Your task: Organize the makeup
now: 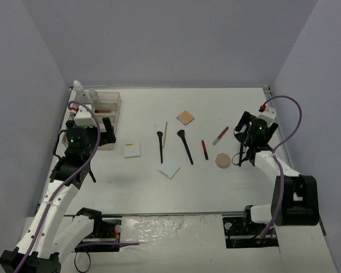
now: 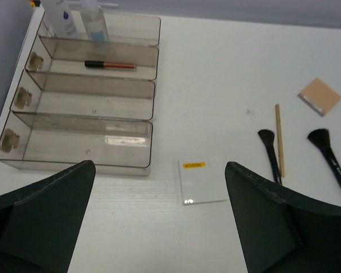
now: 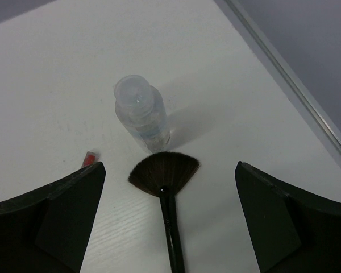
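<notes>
White tabletop [image 3: 57, 68]; right pincer [image 3: 169, 185] spread, empty, over fan brush [image 3: 167, 211], handle running back toward it, clear bottle [image 3: 141, 111] just beyond bristles.

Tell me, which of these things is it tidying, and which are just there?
To tidy: brushes, stick, tan compact, pink compact, lip tubes, white pads, bottle.
Just there: tray, table.

The white pad's [image 2: 202, 182] yellow label [image 2: 194, 165] is unreadable.
</notes>
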